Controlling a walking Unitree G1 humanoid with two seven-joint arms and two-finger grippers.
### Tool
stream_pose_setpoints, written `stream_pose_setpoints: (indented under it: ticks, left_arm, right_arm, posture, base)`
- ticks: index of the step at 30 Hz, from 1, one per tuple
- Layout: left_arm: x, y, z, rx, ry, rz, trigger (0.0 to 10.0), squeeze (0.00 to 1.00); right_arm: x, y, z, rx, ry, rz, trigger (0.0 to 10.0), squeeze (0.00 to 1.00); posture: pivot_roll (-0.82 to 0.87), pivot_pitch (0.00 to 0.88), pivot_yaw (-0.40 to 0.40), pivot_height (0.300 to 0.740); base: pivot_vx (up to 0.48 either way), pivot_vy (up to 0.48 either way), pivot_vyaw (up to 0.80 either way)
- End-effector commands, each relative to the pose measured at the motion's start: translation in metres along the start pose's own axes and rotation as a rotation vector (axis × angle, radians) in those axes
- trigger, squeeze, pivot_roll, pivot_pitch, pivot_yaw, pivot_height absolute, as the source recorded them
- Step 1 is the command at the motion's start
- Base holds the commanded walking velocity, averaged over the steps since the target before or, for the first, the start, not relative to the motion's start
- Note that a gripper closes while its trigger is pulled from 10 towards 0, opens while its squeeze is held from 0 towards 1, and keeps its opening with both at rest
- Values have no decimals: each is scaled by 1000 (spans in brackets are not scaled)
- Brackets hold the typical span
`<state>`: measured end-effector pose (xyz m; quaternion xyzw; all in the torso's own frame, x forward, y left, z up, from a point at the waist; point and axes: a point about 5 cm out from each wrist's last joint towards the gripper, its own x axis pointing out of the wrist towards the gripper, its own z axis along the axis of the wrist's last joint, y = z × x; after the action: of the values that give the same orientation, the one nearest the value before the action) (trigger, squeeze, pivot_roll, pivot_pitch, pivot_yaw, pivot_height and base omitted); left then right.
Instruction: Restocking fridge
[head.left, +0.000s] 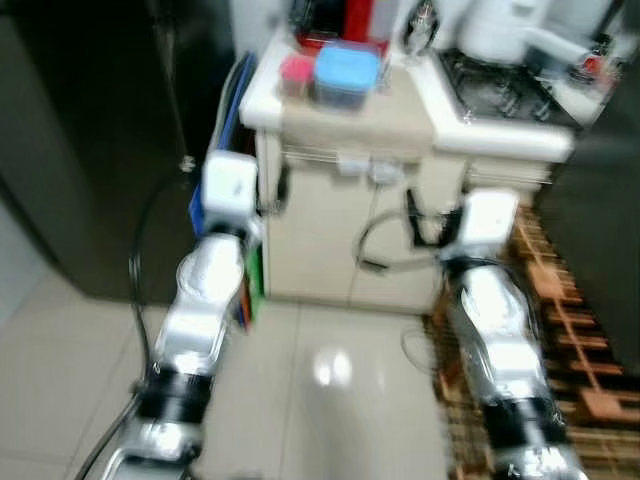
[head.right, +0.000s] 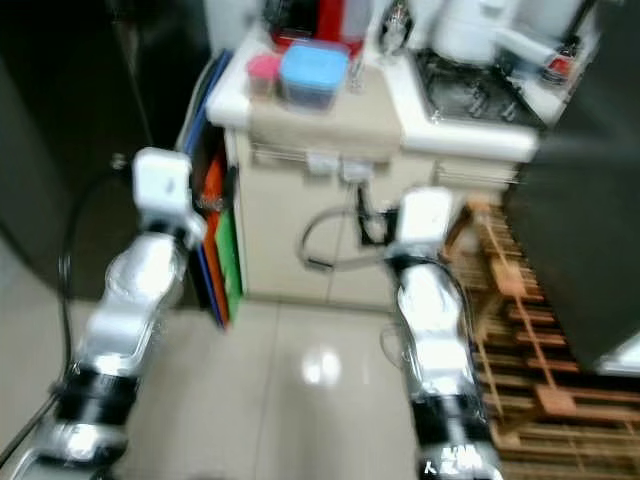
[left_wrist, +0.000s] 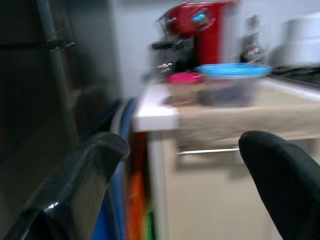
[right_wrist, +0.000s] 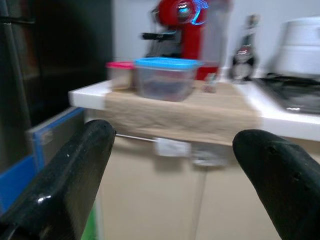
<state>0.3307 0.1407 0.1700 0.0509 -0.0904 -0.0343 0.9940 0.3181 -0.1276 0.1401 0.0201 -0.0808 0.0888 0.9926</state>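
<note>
The dark fridge (head.left: 90, 150) stands at ten o'clock, its door closed, beside the worktop (head.left: 350, 115) at twelve. On it sit a blue-lidded tub (head.left: 346, 75) holding something dark and a smaller pink-lidded tub (head.left: 297, 72), apparently the stock to load. The left hand (left_wrist: 182, 165) and right hand (right_wrist: 175, 155) are spread and empty, raised toward the tubs, probably for pickup.

no text or label can be read.

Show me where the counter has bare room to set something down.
Free: the beige mat in front of the blue-lid tub, up to the stove. Crowded: the back edge, with the pink-lid tub, red coffee machine and bottle.
</note>
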Motion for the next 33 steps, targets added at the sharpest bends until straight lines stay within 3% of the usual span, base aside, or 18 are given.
stream_pose_setpoints:
  ticks: [1,22,23,25,26,33]
  left_arm:
    - [3,-13,6,-8,-18,-42,10000,0]
    - [4,-15,5,-74,-12,-95,10000,0]
    - [3,-12,7,-85,-26,-90,10000,831]
    - [3,-10,8,-92,-36,-86,10000,831]
    - [3,-9,8,-87,-34,-89,10000,1000]
    - [2,-8,6,-78,-13,-88,10000,1000]
  right_arm:
    - [-1,-16,3,-8,-4,-43,10000,0]
    - [-3,-13,3,-5,-8,-32,10000,0]
    - [-4,-13,3,-8,-8,-35,10000,0]
    - [-4,-14,3,-12,-9,-39,10000,0]
    - [-5,-15,3,-16,-10,-45,10000,0]
    - [-6,-14,4,-23,-12,-49,10000,0]
  posture:
    - [-46,0,-23,740]
    - [-52,0,-14,740]
    - [-54,0,-14,740]
    - [-54,0,-14,740]
    - [-52,0,-14,740]
    - [-50,0,-14,740]
  base:
    - [480,0,0]
    - [480,0,0]
    - [480,0,0]
    - [480,0,0]
    - [469,0,0]
    - [67,0,0]
